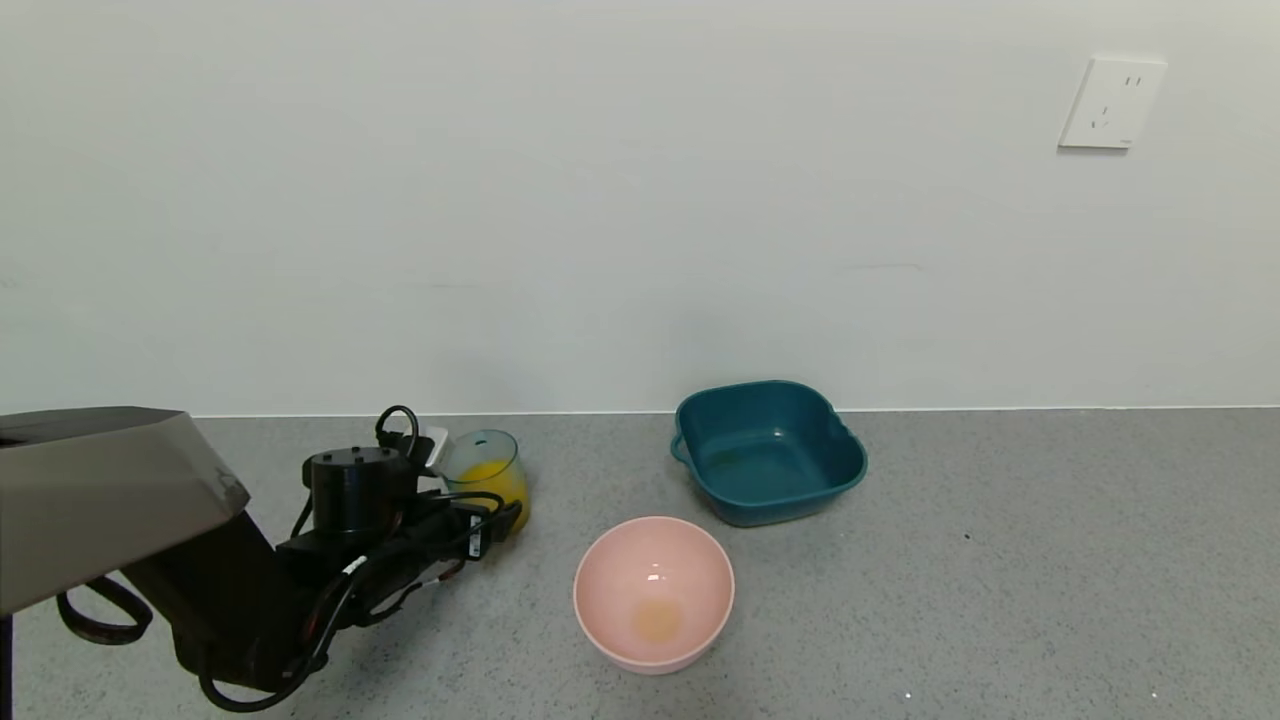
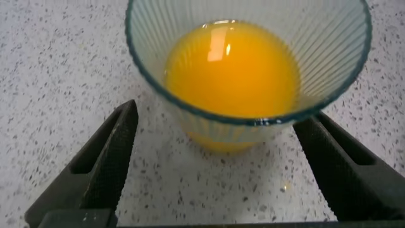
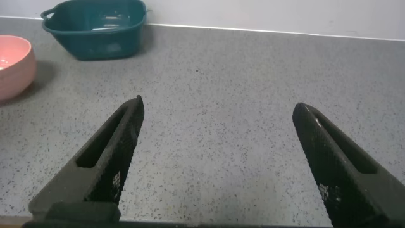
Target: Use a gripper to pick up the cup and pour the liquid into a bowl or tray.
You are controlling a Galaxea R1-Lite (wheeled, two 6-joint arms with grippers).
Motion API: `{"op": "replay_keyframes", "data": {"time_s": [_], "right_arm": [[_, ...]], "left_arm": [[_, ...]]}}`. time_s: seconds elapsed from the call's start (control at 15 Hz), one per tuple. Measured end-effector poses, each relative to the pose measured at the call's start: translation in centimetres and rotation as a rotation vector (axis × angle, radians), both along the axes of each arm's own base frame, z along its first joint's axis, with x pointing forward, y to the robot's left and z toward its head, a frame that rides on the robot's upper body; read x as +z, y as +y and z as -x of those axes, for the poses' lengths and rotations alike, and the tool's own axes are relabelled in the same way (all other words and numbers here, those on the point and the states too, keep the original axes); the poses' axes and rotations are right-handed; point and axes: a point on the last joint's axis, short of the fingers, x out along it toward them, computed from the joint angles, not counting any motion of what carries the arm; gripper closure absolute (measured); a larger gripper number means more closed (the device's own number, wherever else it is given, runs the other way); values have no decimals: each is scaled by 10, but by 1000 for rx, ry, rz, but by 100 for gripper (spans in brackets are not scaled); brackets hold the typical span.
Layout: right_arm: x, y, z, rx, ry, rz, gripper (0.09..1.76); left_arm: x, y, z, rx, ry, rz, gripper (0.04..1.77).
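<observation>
Toward the back-left of the desk (image 1: 1000,560), close to the wall edge, the cup (image 1: 487,478) stands upright, mouth up, long axis vertical, orange liquid (image 2: 231,69) filling roughly its lower half. Left gripper (image 1: 480,528) sits at the cup, jaws spread, one on each side of the cup's lower body; the left wrist view shows gaps between each finger (image 2: 107,158) and the glass, so no grip yet. Cup base looks to rest on the desk, not lifted.

Progress judgement: early stage. Approach nearly done, jaws bracketing the cup; closing, lifting, carrying and pouring all left. Nothing poured from this cup as far as visible, though the pink bowl (image 1: 653,592) has a faint orange smear at its bottom. That bowl sits nearer the front edge, about mid-desk, well apart from the cup. Teal basin (image 1: 768,450) is behind it, nearer the wall edge, and looks empty.

Right gripper (image 3: 215,164) idle, well above bare desk on the right side, jaws spread, holding nothing; not seen in the head view.

Likely next: close on the ribbed lower half, keep the axis vertical while carrying toward the bowl, then tilt the mouth over the rim. Liquid level is moderate, so slosh risk seems low if kept upright.
</observation>
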Motion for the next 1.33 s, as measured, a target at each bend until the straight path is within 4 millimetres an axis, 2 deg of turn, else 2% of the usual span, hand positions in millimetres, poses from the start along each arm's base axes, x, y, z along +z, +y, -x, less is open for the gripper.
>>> {"op": "replay_keyframes", "data": {"time_s": [0.53,1.33], "right_arm": [[0,0,0,0,0,0,14],[0,0,0,0,0,0,14]], "left_arm": [[-7,-5,-17,-7,-14,3,9],[-12,-9,-31,-3,-25,-2,9]]}}
